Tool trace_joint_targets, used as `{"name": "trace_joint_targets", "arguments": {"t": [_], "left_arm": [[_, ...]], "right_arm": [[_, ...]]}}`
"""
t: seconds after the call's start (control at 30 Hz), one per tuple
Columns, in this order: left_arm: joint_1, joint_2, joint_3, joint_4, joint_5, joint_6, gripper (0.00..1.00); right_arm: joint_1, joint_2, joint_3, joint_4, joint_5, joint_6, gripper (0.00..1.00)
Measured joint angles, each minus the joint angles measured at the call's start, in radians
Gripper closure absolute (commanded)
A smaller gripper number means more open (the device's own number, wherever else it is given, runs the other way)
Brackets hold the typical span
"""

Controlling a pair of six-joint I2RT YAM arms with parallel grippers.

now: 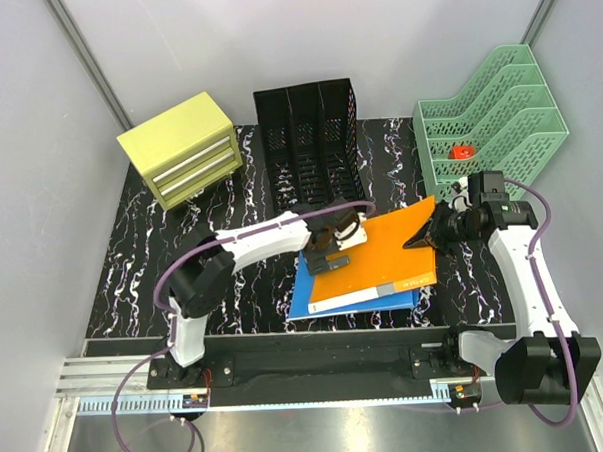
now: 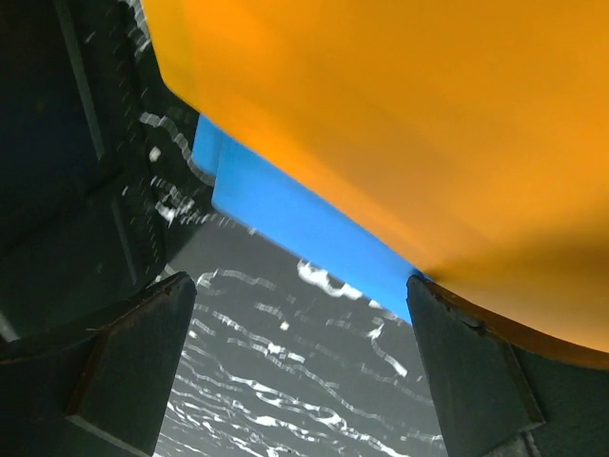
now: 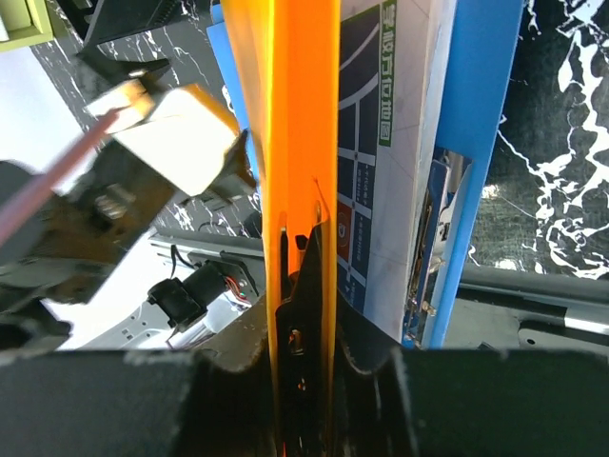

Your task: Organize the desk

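Observation:
An orange folder (image 1: 378, 253) lies tilted on a white booklet (image 1: 360, 300) and a blue clipboard (image 1: 320, 303) at the front middle of the black marbled desk (image 1: 172, 242). My right gripper (image 1: 424, 236) is shut on the middle of the folder's right edge and holds that side raised. In the right wrist view the folder (image 3: 300, 114) runs edge-on between the shut jaws of the gripper (image 3: 306, 252), with the booklet (image 3: 400, 190) and clipboard (image 3: 476, 143) beside it. My left gripper (image 1: 326, 253) is at the folder's left edge. In the left wrist view it (image 2: 300, 295) is open and empty, with the folder (image 2: 400, 114) over its right finger.
A yellow drawer cabinet (image 1: 183, 149) stands at the back left. A black mesh file holder (image 1: 310, 146) stands at the back middle. A green tiered tray (image 1: 492, 118) at the back right holds a small red object (image 1: 462, 151). The desk's front edge lies just below the stack.

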Motion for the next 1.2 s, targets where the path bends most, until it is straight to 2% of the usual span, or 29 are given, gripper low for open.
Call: {"name": "trace_joint_targets", "arguments": {"t": [0.3,0.47,0.67,0.83,0.97,1.2], "left_arm": [[0.064,-0.254,0.013,-0.082,0.047,0.001,0.01],[0.038,-0.328,-0.013,-0.105,0.097,0.000,0.01],[0.023,-0.340,-0.164,-0.139,0.144,0.001,0.01],[0.056,-0.326,-0.255,-0.092,0.134,0.000,0.01],[0.061,-0.266,-0.297,-0.016,0.131,0.000,0.01],[0.069,-0.169,-0.285,0.058,0.131,0.000,0.01]], "right_arm": [[0.001,0.025,-0.069,0.074,-0.049,0.028,0.92],[0.002,0.031,-0.074,0.127,-0.089,0.066,0.99],[0.002,0.071,-0.121,0.230,-0.141,0.122,1.00],[0.002,0.091,-0.154,0.255,-0.145,0.128,1.00],[0.002,0.091,-0.175,0.268,-0.145,0.127,1.00],[0.003,0.091,-0.196,0.270,-0.134,0.116,0.99]]}}
